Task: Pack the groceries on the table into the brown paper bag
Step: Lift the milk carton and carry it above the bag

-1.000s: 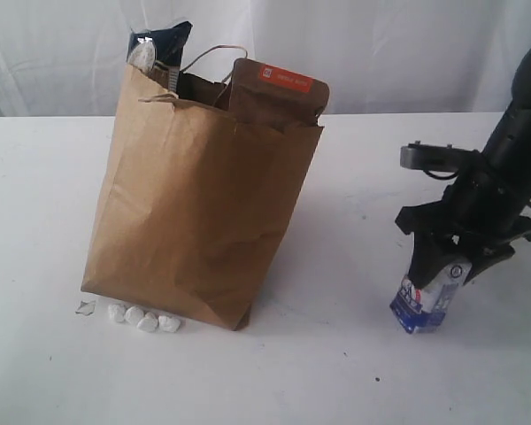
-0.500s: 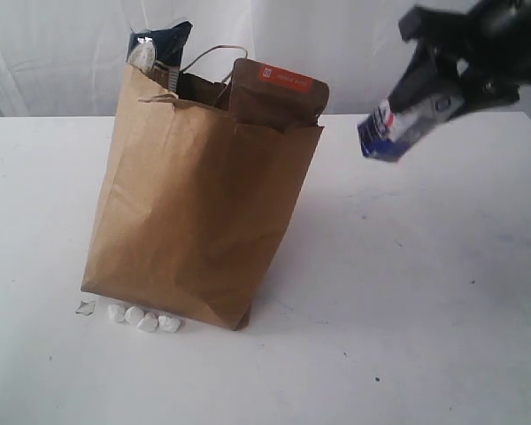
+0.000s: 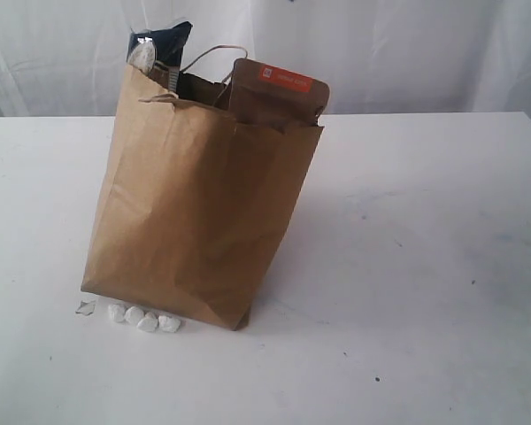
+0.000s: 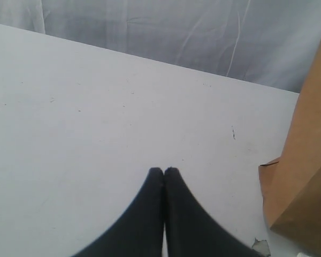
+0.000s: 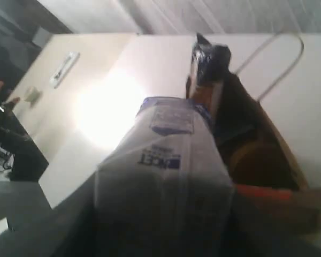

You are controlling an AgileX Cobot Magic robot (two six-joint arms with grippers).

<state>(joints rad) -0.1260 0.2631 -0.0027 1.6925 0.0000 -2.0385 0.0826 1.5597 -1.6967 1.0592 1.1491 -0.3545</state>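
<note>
Small blue-white carton (image 5: 166, 155) is pinched in my right gripper (image 5: 160, 214) above the brown paper bag (image 3: 195, 212), seemingly over its mouth, though the view is blurred. Next: lower it in beside the orange-labelled brown pouch (image 3: 279, 93), then let go.

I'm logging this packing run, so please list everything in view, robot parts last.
Tall creased brown paper bag: one, kraft brown, standing on the table.
Dark spaghetti packet: one, navy, poking from the bag's top.
Orange-labelled brown pouch: one, brown, poking from the bag's top.
Small white pebble-like bits: several, white, at the bag's base.
Small blue-white carton: one, in the right gripper.
Wide white tabletop: one, white, underneath.
Left gripper: black, shut, empty, beside the bag.
Right gripper: dark, gripping the carton.
</note>
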